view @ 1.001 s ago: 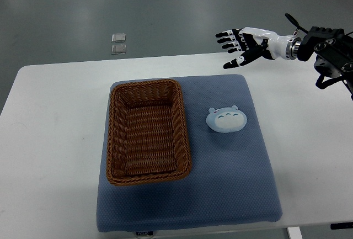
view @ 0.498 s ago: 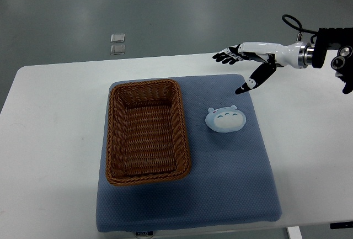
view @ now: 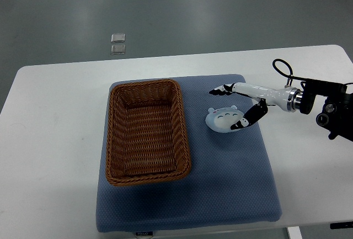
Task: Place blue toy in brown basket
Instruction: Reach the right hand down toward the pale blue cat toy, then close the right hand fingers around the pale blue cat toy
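The robot hand (view: 234,106) is white with black fingertips, on a white forearm. Just beneath it lies the pale blue toy (view: 224,120), marked with a white patch and small dark spots. To its left stands the brown basket (view: 147,132) of ribbed wicker weave. Under them spreads a slate-blue mat (view: 231,184) with a fine dotted texture, on the plain white bench (view: 52,139). The floor (view: 165,12) beyond is grey-green.
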